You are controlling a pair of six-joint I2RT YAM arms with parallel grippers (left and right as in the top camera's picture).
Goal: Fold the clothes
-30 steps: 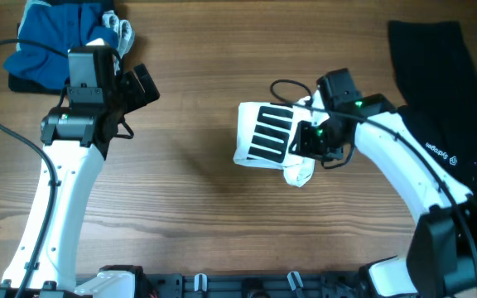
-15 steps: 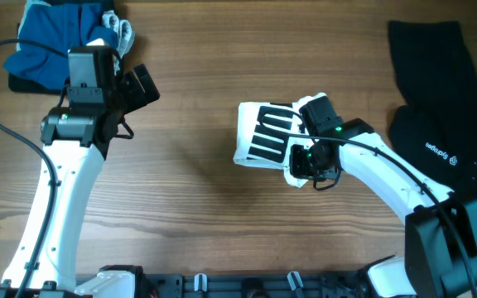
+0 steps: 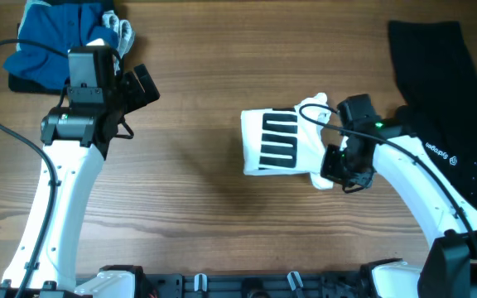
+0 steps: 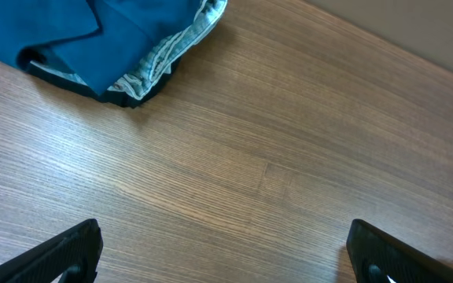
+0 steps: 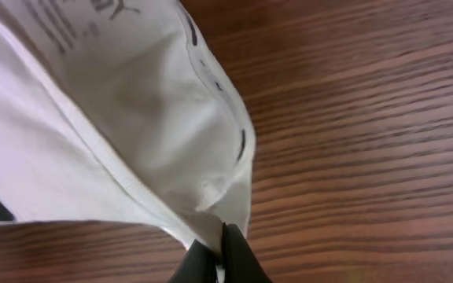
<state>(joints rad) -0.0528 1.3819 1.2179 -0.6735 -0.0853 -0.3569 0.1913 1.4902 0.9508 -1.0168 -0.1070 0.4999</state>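
A folded white T-shirt [image 3: 284,142] with black bar stripes lies mid-table. My right gripper [image 3: 335,168] is shut on its right lower corner; the right wrist view shows the jaws [image 5: 219,255] pinching the white fabric [image 5: 124,118] just above the wood. A black garment with a small white logo [image 3: 441,99] lies at the far right. A blue garment [image 3: 52,37] with a grey-white one [image 3: 121,31] beside it sits at the top left; it also shows in the left wrist view [image 4: 77,39]. My left gripper [image 4: 226,255] is open and empty over bare wood.
Wooden table [image 3: 189,199]. The black rail of the robot base [image 3: 247,285] runs along the front edge.
My right gripper has moved to the right, pulling the white shirt's corner with it; the shirt has shifted right and flattened. The left arm has not moved.
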